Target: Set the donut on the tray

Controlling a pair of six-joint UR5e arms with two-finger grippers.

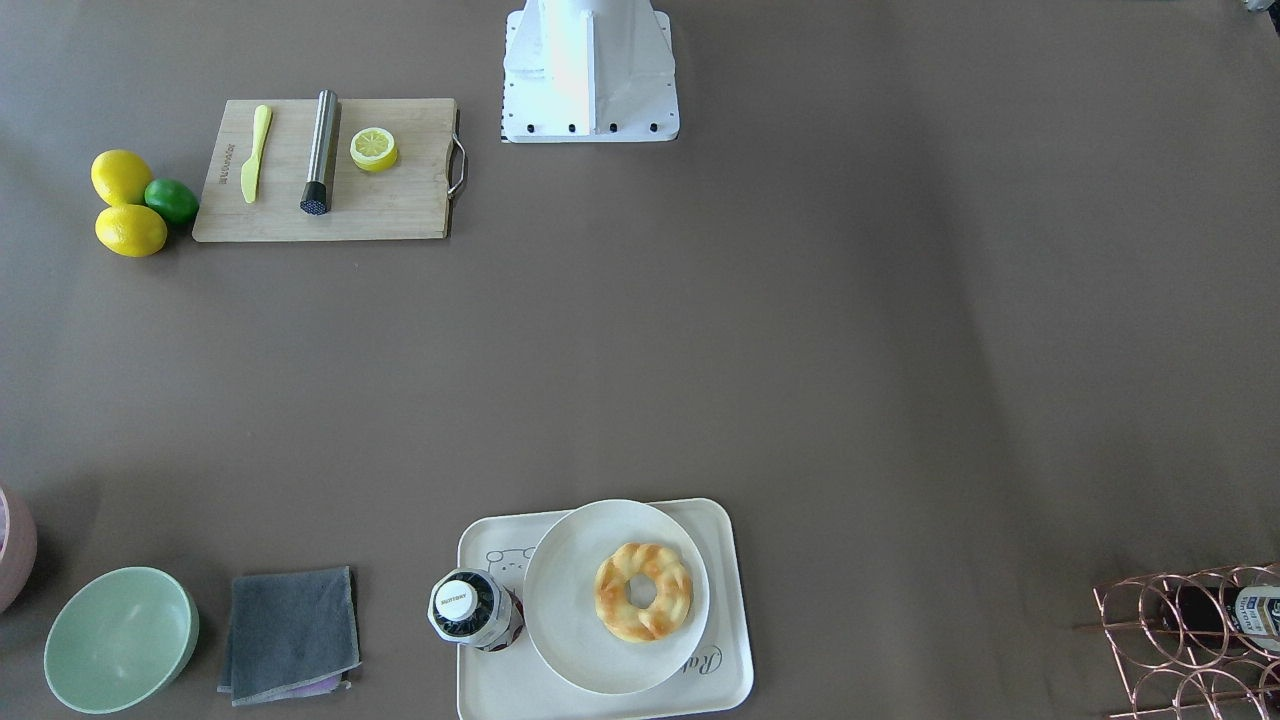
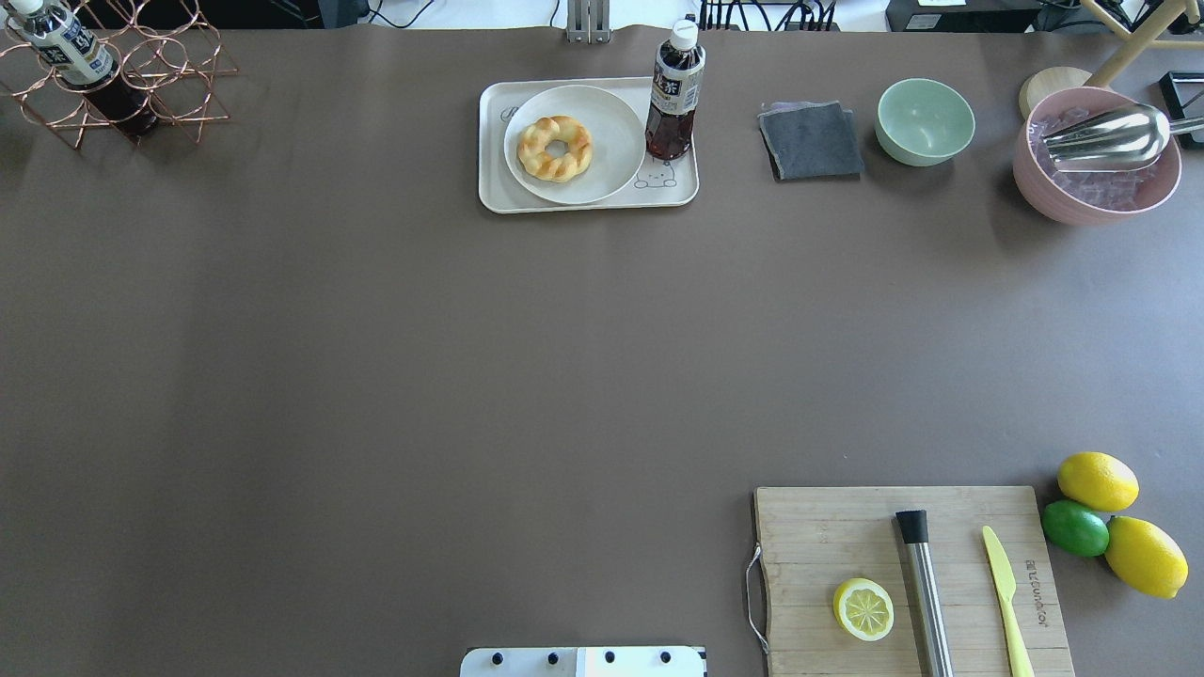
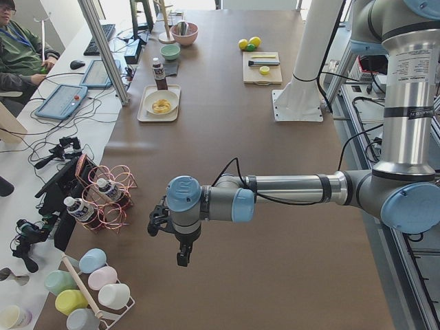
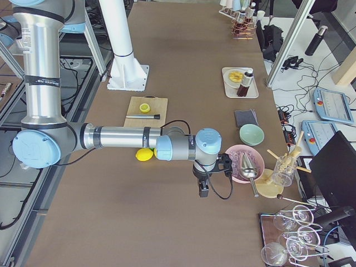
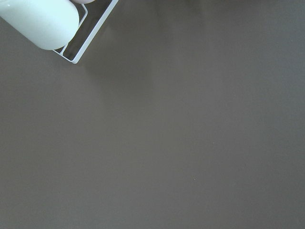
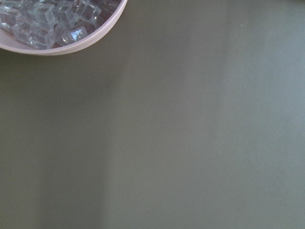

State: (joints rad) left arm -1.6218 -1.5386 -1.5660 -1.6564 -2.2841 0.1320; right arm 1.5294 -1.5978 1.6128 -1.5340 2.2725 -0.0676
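The donut (image 1: 643, 591), a golden twisted ring, lies on a round off-white plate (image 1: 570, 630) that sits on the cream tray (image 1: 735, 610). It also shows in the overhead view (image 2: 555, 148), on the tray (image 2: 491, 141) at the table's far side. Neither gripper shows in the front or overhead views. In the exterior left view the left gripper (image 3: 181, 256) hangs over the table's near end, far from the tray (image 3: 146, 113). In the exterior right view the right gripper (image 4: 203, 191) hangs beside the pink bowl (image 4: 243, 164). I cannot tell whether either is open or shut.
A tea bottle (image 2: 674, 92) stands on the tray. A grey cloth (image 2: 811, 139), green bowl (image 2: 925, 120) and pink ice bowl (image 2: 1096, 155) lie to its right. A cutting board (image 2: 908, 578) with a lemon slice (image 2: 863, 609), lemons (image 2: 1098, 480) and a wire rack (image 2: 113, 80) stand elsewhere.
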